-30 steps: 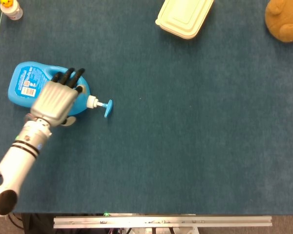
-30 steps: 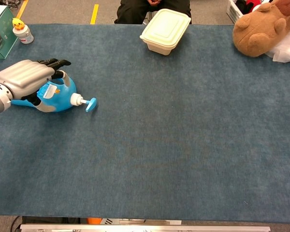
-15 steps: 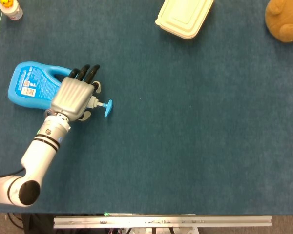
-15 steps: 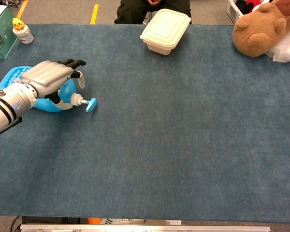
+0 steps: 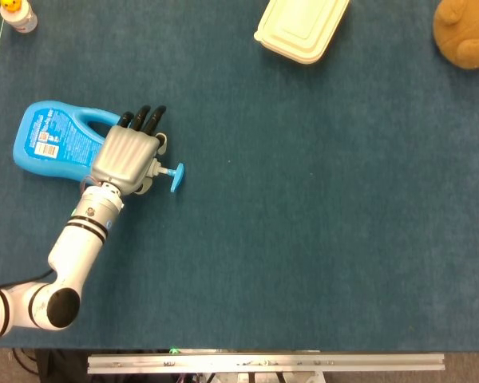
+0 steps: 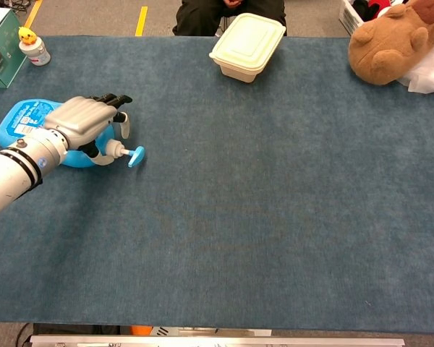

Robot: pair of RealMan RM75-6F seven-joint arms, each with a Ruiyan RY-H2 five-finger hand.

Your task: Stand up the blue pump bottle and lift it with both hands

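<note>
At the left of the frame, a blue pump bottle [image 5: 54,144] lies on its side on the dark blue table [image 5: 319,223], its pump nozzle [image 5: 176,177] pointing right. The left hand [image 5: 128,155] rests palm-down over the bottle's neck end, dark fingers [image 5: 144,118] reaching past the handle; whether it grips cannot be told. The right hand is out of frame.

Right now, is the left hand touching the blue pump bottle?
Cannot tell. In head and chest views the left hand overlaps the bottle near its neck, hiding any contact or gap.
</note>
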